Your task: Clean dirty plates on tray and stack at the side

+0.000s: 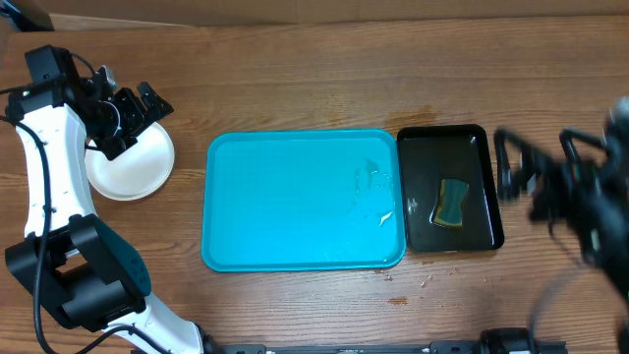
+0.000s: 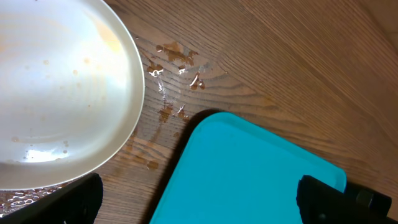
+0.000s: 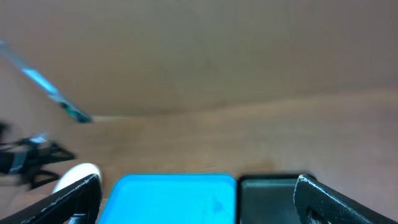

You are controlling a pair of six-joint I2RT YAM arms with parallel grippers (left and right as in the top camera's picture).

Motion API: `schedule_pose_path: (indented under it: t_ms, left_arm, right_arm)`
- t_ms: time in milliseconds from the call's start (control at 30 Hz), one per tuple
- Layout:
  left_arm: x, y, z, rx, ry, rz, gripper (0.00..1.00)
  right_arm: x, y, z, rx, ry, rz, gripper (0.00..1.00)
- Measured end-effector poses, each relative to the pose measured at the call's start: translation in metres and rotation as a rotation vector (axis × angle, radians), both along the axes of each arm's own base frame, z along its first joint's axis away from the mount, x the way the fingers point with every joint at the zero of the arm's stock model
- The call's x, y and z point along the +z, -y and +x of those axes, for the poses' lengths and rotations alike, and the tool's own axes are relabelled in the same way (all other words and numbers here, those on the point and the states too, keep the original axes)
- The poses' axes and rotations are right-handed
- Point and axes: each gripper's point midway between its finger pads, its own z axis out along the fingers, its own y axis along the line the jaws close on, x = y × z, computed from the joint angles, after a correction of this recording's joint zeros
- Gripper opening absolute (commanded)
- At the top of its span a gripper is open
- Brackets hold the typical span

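Observation:
The cyan tray (image 1: 295,211) lies at the table's middle with nothing on it but some water drops near its right side. On the wood left of it rests a white plate (image 1: 128,169), wet, with faint brown specks (image 2: 56,93); whether other plates lie under it I cannot tell. My left gripper (image 1: 142,116) hovers over that plate's upper right rim, open and holding nothing, its fingertips (image 2: 339,200) framing the tray's corner (image 2: 249,174). My right gripper (image 1: 526,175), motion-blurred, is open and raised at the far right, facing the tray (image 3: 171,199).
A smaller black tray (image 1: 482,167) touches the cyan tray's right edge and holds a yellow-green sponge (image 1: 452,203). Brown wet spots (image 2: 177,62) mark the wood between plate and tray. The black tray (image 3: 267,198) also shows in the right wrist view.

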Motion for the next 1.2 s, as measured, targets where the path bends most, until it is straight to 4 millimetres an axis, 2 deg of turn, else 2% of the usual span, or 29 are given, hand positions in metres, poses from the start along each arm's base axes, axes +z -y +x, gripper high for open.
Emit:
schedule_pose_path:
  t_ms: [100,233,333,400,533,767,967,1200]
  left_arm:
    - [0.0,0.0,0.0,0.0,0.0,0.0,1.0]
    - [0.0,0.0,0.0,0.0,0.0,0.0,1.0]
    - [0.0,0.0,0.0,0.0,0.0,0.0,1.0]
    - [0.0,0.0,0.0,0.0,0.0,0.0,1.0]
    - [0.0,0.0,0.0,0.0,0.0,0.0,1.0]
    - [0.0,0.0,0.0,0.0,0.0,0.0,1.0]
    - [0.0,0.0,0.0,0.0,0.0,0.0,1.0]
    - [0.0,0.0,0.0,0.0,0.0,0.0,1.0]
  right_arm:
    - [0.024,-0.003,-0.041,0.03,0.126,0.003,1.0]
    - [0.055,0.01,-0.095,0.002,0.336,0.018,1.0]
    - [0.061,0.019,-0.119,-0.024,0.469,0.012,1.0]
    - [0.053,0.023,-0.126,-0.044,0.537,0.006,1.0]
    - [0.032,0.025,-0.115,-0.071,0.657,0.013,1.0]
    - [-0.021,0.019,-0.073,-0.085,0.827,0.058,1.0]
    - [-0.096,0.011,-0.028,-0.078,0.75,0.087,1.0]
    - [-0.158,0.008,-0.003,-0.084,0.647,0.079,1.0]
